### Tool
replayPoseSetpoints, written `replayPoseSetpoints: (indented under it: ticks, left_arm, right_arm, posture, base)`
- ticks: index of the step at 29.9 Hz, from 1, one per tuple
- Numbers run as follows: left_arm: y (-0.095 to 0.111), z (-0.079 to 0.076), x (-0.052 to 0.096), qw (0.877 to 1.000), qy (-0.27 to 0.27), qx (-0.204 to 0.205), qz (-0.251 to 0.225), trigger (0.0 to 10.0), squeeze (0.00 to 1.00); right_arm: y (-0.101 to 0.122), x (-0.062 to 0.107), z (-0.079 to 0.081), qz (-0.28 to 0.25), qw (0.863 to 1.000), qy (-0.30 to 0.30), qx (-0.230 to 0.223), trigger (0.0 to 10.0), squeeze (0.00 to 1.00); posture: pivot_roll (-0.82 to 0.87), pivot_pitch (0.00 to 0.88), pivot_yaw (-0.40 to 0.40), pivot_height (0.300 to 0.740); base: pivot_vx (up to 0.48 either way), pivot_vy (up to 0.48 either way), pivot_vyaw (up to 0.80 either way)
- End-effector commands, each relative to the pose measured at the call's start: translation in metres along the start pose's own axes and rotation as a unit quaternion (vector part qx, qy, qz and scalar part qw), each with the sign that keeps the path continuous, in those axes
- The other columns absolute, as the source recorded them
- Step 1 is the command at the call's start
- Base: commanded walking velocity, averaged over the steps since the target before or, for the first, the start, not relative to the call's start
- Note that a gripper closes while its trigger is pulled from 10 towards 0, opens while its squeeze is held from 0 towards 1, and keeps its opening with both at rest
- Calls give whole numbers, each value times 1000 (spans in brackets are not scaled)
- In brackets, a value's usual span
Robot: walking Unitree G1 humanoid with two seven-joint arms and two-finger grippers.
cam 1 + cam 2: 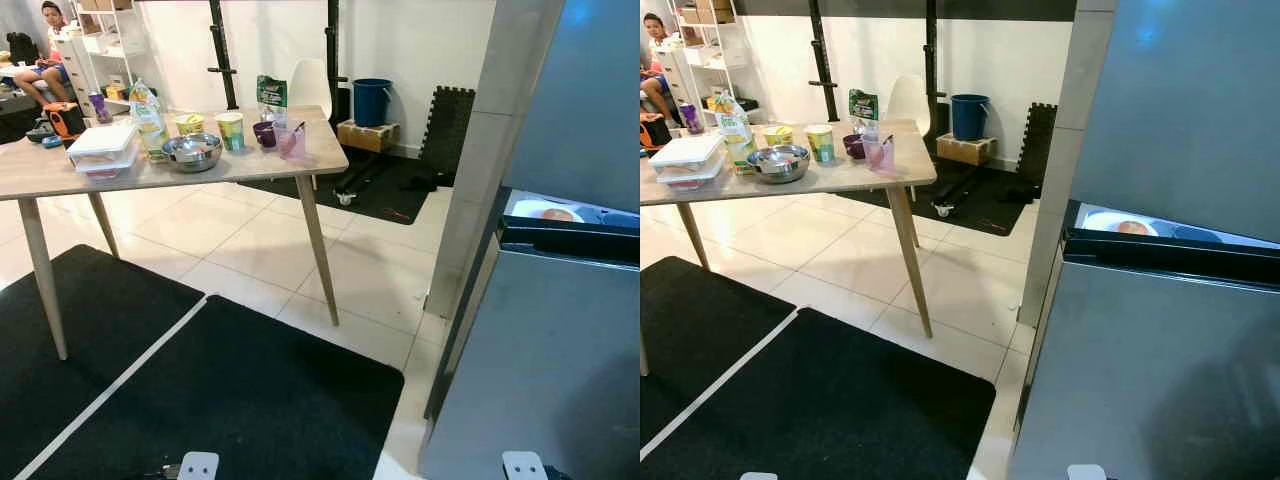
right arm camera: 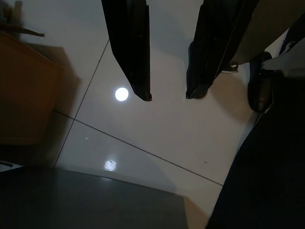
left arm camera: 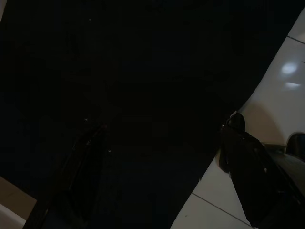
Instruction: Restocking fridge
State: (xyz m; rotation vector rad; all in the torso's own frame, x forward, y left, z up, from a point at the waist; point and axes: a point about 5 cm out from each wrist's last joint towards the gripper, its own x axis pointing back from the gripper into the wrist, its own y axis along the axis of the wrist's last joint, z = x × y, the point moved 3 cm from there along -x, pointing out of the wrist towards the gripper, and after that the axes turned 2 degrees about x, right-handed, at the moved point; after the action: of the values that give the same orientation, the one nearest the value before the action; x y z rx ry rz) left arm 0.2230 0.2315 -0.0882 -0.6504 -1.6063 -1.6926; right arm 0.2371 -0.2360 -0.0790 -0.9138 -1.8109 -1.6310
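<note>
A grey fridge (image 1: 560,350) stands at the right. A dark gap between its upper and lower fronts shows a white plate (image 1: 548,212) with food. The wooden table (image 1: 320,155) at the left holds a stack of white lidded containers (image 1: 100,148), a steel bowl (image 1: 192,152), a clear bottle (image 1: 148,118), paper cups (image 1: 231,130), a purple bowl (image 1: 265,133), a pink cup (image 1: 290,140) and a green packet (image 1: 271,92). My right gripper (image 2: 169,98) hangs open over the white tile floor, holding nothing. My left gripper (image 3: 167,124) hangs over the black mat, very dark, its fingers wide apart.
Black mats (image 1: 230,390) cover the floor in front of me, with white tile between the table and the fridge. A blue bucket (image 1: 371,100), a white chair (image 1: 312,85) and a foam mat (image 1: 445,125) stand by the back wall. A person (image 1: 45,50) sits at the far left.
</note>
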Motion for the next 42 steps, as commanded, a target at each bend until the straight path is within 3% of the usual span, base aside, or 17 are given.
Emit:
replayPoseSetpoints:
  ticks: [1, 8, 24, 42]
  left_arm:
    - [-4, 1, 0, 1000, 1, 14, 9, 10000, 0]
    - [3, -2, -1, 1000, -3, 23, -5, 10000, 0]
    - [8, -5, -1, 1000, -6, 25, -11, 10000, 0]
    - [6, -5, -1, 1000, -3, 20, -13, 10000, 0]
  right_arm:
    - [-7, 0, 1, 15, 1000, 1, -4, 10000, 0]
    - [-6, 0, 1, 12, 1000, -1, -8, 10000, 0]
    - [-7, 1, 0, 11, 1000, -1, -10, 10000, 0]
    - [-6, 0, 0, 11, 1000, 1, -7, 10000, 0]
  posture:
    - [-71, 127, 14, 740]
    - [-72, 126, 19, 740]
    - [-76, 123, 20, 740]
    - [-79, 106, 11, 740]
  base:
    - [0, 0, 0]
    - [0, 0, 0]
    - [0, -462, 0]
    - [0, 0, 0]
